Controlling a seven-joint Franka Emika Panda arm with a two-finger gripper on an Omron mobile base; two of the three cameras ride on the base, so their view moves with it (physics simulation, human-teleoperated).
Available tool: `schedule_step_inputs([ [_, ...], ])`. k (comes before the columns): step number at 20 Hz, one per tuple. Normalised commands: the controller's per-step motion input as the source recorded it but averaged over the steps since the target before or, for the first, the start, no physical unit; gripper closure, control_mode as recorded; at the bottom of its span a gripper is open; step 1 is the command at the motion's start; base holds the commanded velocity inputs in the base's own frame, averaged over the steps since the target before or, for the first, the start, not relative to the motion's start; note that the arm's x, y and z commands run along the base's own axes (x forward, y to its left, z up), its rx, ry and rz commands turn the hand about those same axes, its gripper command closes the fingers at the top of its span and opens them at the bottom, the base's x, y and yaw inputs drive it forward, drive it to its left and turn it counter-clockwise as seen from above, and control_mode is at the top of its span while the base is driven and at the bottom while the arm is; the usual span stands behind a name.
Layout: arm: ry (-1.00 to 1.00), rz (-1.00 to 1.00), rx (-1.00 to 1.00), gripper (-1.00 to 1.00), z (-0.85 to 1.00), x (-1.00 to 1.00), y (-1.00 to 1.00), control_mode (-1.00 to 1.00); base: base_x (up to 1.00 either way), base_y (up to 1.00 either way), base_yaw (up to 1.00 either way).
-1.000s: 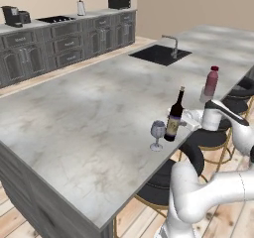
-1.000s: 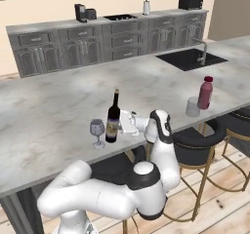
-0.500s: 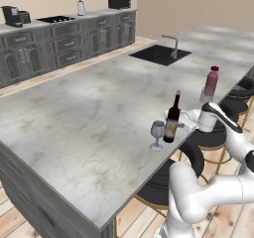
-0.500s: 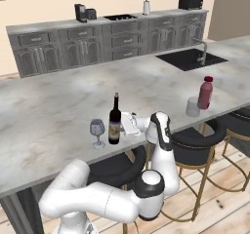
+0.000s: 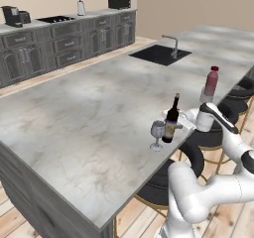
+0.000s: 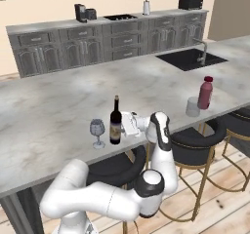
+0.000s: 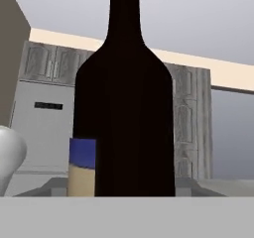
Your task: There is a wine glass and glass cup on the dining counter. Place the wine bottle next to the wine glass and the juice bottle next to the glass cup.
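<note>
The wine bottle (image 5: 170,124) (image 6: 115,123), dark with a long neck, stands upright near the front edge of the dining counter (image 5: 74,113) (image 6: 44,106). My gripper (image 5: 176,125) (image 6: 121,126) is shut on its lower body from the stool side. The wine glass (image 5: 157,133) (image 6: 97,131) stands just beside the bottle, apart from it. In the hand view the bottle (image 7: 126,108) looms close, with part of my white arm at the left edge. Farther along the edge, the pinkish-red juice bottle (image 5: 211,81) (image 6: 205,92) stands next to the glass cup (image 5: 204,97) (image 6: 193,107).
A black sink (image 5: 159,54) (image 6: 190,59) with a faucet (image 5: 172,42) is set in the counter's far part. Dark round stools (image 6: 195,139) on gold legs stand along the near edge. The wall counter (image 5: 59,38) with appliances runs across the back.
The wine bottle in my gripper has come down a little, to counter level beside the wine glass. The glass, juice bottle and cup have not moved.
</note>
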Motion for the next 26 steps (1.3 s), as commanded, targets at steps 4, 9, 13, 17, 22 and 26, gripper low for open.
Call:
schedule_step_inputs([
  [4, -0.09, 0.00, 0.00, 1.00, -0.07, 0.32, 0.00, -1.00, 0.00, 0.00, 0.00],
  [9, -0.06, 0.00, 0.00, 1.00, -0.17, 0.27, 0.00, -1.00, 0.00, 0.00, 0.00],
  [13, -0.02, 0.01, -0.01, 1.00, -0.34, 0.09, 0.01, -1.00, 0.00, 0.00, 0.00],
  [17, 0.00, 0.01, -0.01, 1.00, -0.37, 0.04, 0.00, -1.00, 0.00, 0.00, 0.00],
  [22, 0.00, 0.01, 0.00, 1.00, -0.37, 0.00, -0.01, -1.00, 0.00, 0.00, 0.00],
  [26, 0.00, 0.03, 0.00, -1.00, -0.36, 0.00, -0.01, -1.00, 0.00, 0.00, 0.00],
])
